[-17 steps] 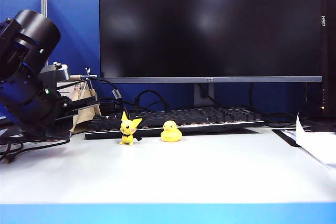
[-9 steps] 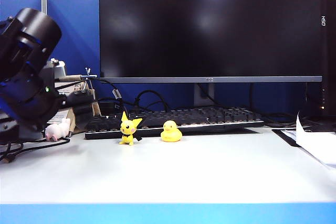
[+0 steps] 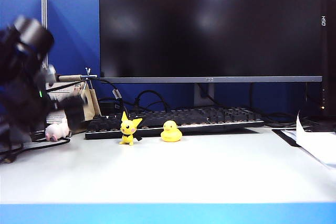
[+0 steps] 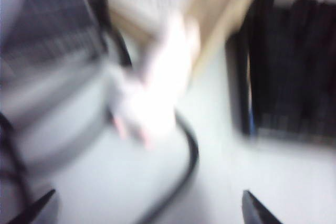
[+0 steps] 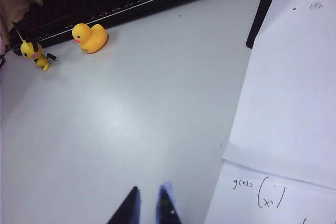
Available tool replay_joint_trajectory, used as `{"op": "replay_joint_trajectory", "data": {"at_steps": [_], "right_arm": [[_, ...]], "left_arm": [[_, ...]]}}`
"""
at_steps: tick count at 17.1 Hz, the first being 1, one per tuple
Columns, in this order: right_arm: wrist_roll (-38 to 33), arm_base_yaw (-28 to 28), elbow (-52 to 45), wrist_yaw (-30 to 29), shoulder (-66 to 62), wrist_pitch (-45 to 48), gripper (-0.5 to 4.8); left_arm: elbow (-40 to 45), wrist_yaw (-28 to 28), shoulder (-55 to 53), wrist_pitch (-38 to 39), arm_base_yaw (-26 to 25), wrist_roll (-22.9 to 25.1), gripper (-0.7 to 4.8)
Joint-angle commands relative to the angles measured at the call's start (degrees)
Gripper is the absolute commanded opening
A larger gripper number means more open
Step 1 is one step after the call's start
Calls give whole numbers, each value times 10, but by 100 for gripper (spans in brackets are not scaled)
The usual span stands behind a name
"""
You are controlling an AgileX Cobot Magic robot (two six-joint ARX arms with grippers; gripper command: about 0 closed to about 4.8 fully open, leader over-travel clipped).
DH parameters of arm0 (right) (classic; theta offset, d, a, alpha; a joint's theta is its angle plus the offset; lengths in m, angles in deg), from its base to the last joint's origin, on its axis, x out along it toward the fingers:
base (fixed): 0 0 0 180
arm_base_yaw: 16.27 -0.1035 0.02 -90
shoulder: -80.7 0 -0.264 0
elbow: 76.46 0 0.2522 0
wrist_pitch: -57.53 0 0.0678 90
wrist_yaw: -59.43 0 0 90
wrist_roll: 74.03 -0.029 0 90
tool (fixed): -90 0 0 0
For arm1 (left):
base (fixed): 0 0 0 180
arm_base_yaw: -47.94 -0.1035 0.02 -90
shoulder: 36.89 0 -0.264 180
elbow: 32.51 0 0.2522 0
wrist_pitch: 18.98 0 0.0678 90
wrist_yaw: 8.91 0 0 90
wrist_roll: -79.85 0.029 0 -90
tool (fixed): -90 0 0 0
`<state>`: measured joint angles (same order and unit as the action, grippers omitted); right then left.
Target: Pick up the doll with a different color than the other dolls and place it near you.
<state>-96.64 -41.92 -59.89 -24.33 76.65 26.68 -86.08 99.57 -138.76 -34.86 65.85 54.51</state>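
**Rabbit still lying at the left edge, left end effector wide apart**

The rabbit (image 3: 58, 129) lies on the worktop (image 3: 173, 171) at its left edge, beside a black cable (image 3: 31, 145) and left of the keyboard (image 3: 173, 120). It lies apart from the two yellow dolls, the pointy-eared one (image 3: 128, 128) and the duck (image 3: 171, 131), which stand side by side in front of the keyboard near the back of the worktop. Being pale pink-white against two yellows, it is the odd one the task names.

The left end effector (image 4: 147, 211) hangs over the rabbit with its tips spread wide, one at each side of the wrist picture, and nothing between them. The rabbit (image 4: 157, 93) shows there as a pale blur next to the cable (image 4: 184, 171), clear of both tips, so it is not held. The left arm (image 3: 26, 87) is smeared with motion in the exterior view, at the worktop's left edge.

The right end effector (image 5: 147, 205) sits over the bare front right part of the worktop with its tips close together and empty, near a sheet of paper (image 5: 289, 103). It looks parked out of the way, since the job is on the other side.

My guess is that the rabbit is still to be picked up, as it lies no nearer the front edge than the yellow dolls.
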Motion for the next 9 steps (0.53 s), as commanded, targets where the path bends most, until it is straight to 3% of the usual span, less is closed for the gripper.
{"op": "replay_joint_trajectory", "data": {"at_steps": [1,5,9], "right_arm": [[2,0,0,1,1,-9,53],[2,0,0,1,1,-9,53],[2,0,0,1,1,-9,53]], "left_arm": [[-10,-5,-15,-13,1,-1,460],[-65,-3,-28,-12,-1,55,460],[-117,-33,-39,45,-50,53,458]]}}
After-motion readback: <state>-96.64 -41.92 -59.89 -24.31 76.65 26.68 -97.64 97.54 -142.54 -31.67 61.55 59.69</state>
